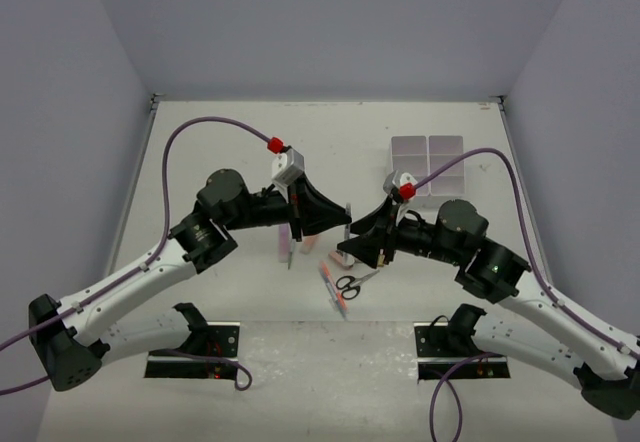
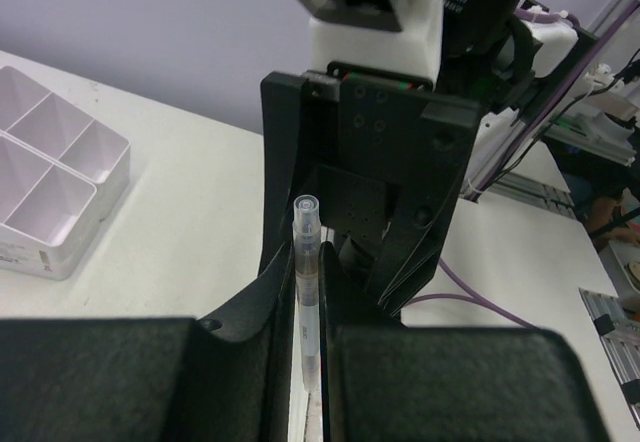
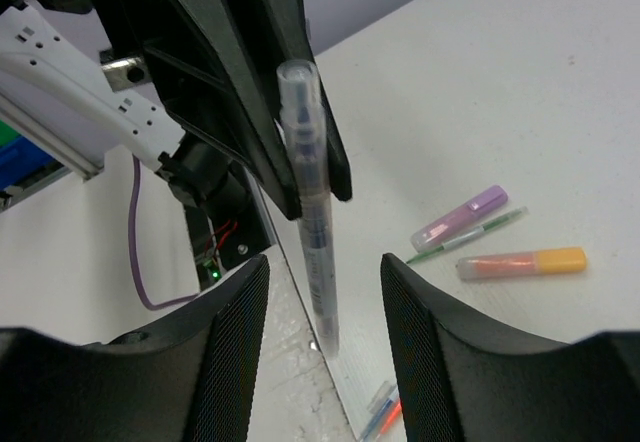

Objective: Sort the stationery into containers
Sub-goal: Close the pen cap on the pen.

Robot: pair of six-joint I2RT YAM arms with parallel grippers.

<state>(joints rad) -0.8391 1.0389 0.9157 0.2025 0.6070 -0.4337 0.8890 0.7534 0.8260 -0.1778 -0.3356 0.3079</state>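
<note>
My left gripper (image 2: pixel 305 274) is shut on a clear-barrelled pen (image 2: pixel 305 292), which stands upright between its fingers. In the top view the left gripper (image 1: pixel 343 216) and right gripper (image 1: pixel 362 243) meet tip to tip above the table's middle. My right gripper (image 3: pixel 322 272) is open, its pads standing apart on either side of the same pen (image 3: pixel 312 217) without touching it. The white six-compartment organiser (image 1: pixel 410 139) sits at the back right, also seen as the organiser (image 2: pixel 60 252) in the left wrist view; the compartments I can see hold nothing.
On the table below lie a lilac highlighter (image 3: pixel 460 219), a thin green pen (image 3: pixel 482 229) and an orange-peach highlighter (image 3: pixel 522 262). Black-handled scissors (image 1: pixel 355 282) and pink-red pens (image 1: pixel 333 288) lie near the front middle. Purple cables arc over both arms.
</note>
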